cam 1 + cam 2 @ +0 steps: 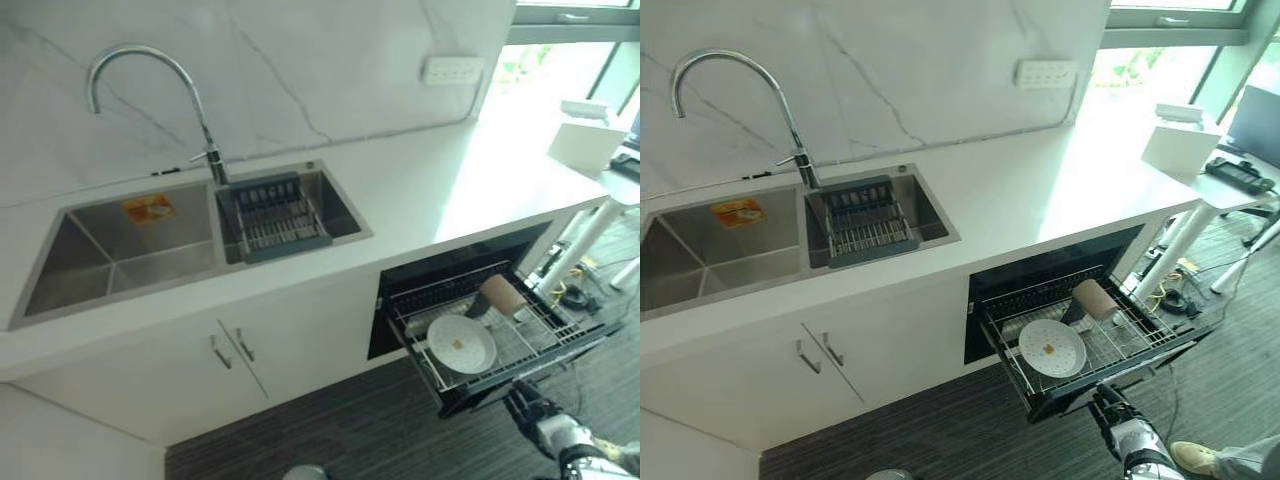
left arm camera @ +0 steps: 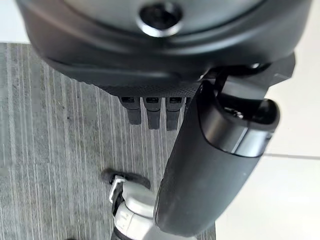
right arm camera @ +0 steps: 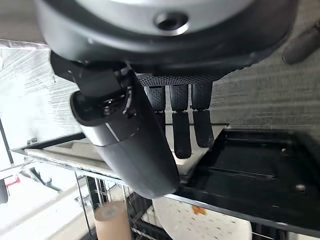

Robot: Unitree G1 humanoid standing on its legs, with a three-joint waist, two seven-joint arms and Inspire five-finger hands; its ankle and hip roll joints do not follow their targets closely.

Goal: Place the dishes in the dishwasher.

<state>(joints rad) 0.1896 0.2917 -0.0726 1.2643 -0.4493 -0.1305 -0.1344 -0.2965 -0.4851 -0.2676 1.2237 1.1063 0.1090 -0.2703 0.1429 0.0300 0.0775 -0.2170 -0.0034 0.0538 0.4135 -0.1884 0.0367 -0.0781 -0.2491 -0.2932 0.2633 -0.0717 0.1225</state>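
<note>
The dishwasher drawer (image 1: pixel 497 388) stands pulled out under the counter. In its wire rack a white plate (image 1: pixel 460 343) lies flat, with a brown cup (image 1: pixel 501 295) on its side just behind it. My right hand (image 1: pixel 529 405) is low at the drawer's front edge. In the right wrist view its straight fingers (image 3: pixel 182 131) reach to the dark front panel (image 3: pixel 250 175), holding nothing, and the plate (image 3: pixel 200 225) and the cup (image 3: pixel 110 222) show past it. My left hand (image 2: pixel 150 107) hangs over the striped floor, relaxed and holding nothing.
A double steel sink (image 1: pixel 110 250) with a grey drain basket (image 1: pixel 275 222) and a curved faucet (image 1: pixel 140 60) sits in the white counter. White cabinet doors (image 1: pixel 230 350) are left of the drawer. A white desk (image 1: pixel 590 145) stands at the right. A person's shoe (image 1: pixel 1195 457) is nearby.
</note>
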